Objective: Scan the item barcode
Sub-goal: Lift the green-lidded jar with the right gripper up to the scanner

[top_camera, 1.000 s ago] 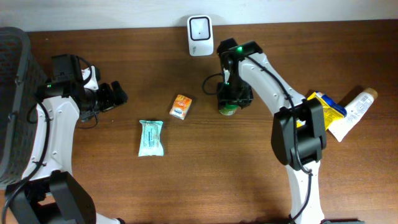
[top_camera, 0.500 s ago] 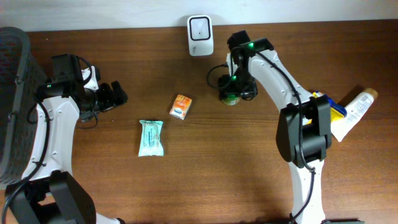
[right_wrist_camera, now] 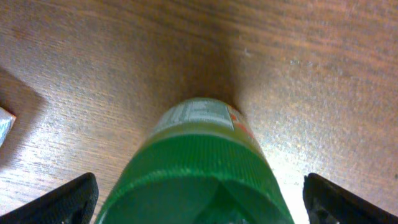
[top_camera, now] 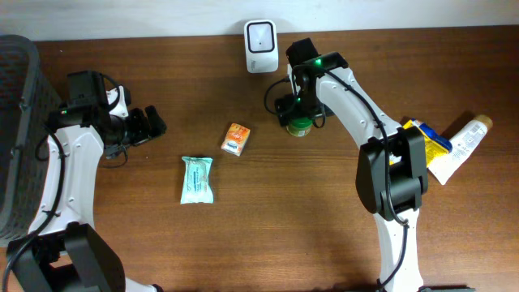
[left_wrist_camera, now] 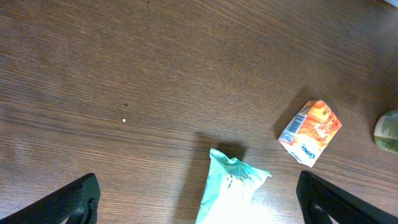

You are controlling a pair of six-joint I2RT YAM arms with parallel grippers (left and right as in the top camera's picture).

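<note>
Bottle let go beside the scanner

The right hand [top_camera: 298, 110] hangs released over the green-capped bottle [right_wrist_camera: 196, 155], its fingers wide on either side of the cap and touching neither side. The bottle stands upright on the worktop [top_camera: 284, 219], near the scanner [top_camera: 260, 36] but apart from it. The left hand [top_camera: 154, 124] is also released and empty, well away from the scanner. The likely risk is that a finger clips the cap as the hand closes again and tips the bottle. The barcode may also be facing away from the scanner (the wrist view shows only a strip of label), in which case no scan would register. Compared with a second ago, the bottle stands slightly nearer the scanner and the right hand has spread open.
</note>
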